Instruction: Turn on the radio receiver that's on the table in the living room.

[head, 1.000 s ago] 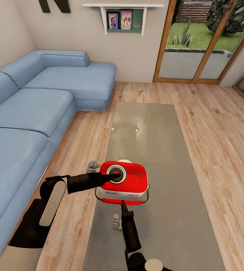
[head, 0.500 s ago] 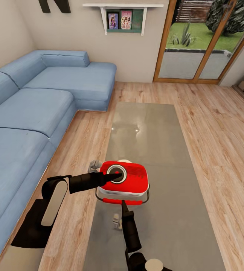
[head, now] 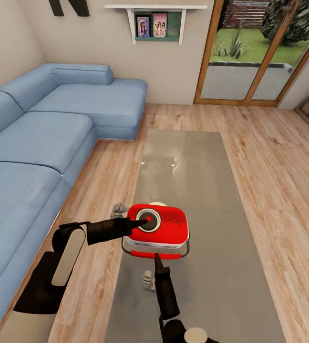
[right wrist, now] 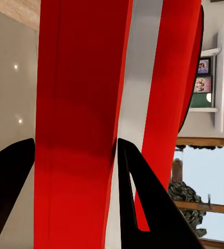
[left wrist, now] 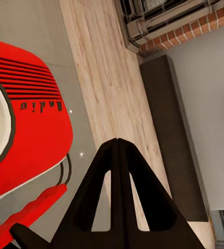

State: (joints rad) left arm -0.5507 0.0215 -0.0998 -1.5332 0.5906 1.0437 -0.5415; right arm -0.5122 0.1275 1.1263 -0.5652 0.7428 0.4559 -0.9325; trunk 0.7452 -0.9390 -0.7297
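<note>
The red radio receiver (head: 166, 231) lies dial-up near the front left of the long glossy table (head: 192, 162). My left gripper (head: 144, 220) is shut, and its pointed tip rests at the white-ringed dial (head: 148, 219). In the left wrist view the joined fingers (left wrist: 117, 141) point past the radio (left wrist: 34, 119). My right gripper (head: 157, 258) reaches the radio's front edge by the red handle grip (head: 171, 256). The right wrist view has its fingers apart (right wrist: 75, 140), with the radio's red and white striped edge (right wrist: 75, 93) close in front of them.
A blue sectional sofa (head: 40, 138) runs along the left. Wood plank floor (head: 278, 157) surrounds the table. Glass doors (head: 254, 52), a wall shelf (head: 157, 21) and a dark letter N (head: 68, 5) are at the back. A brick fireplace (left wrist: 195, 26) and dark cabinet (left wrist: 179, 135) appear in the left wrist view.
The left gripper's tip has eased back a little from the dial's middle, whose red centre now shows. The radio has shifted a few pixels toward the right.
</note>
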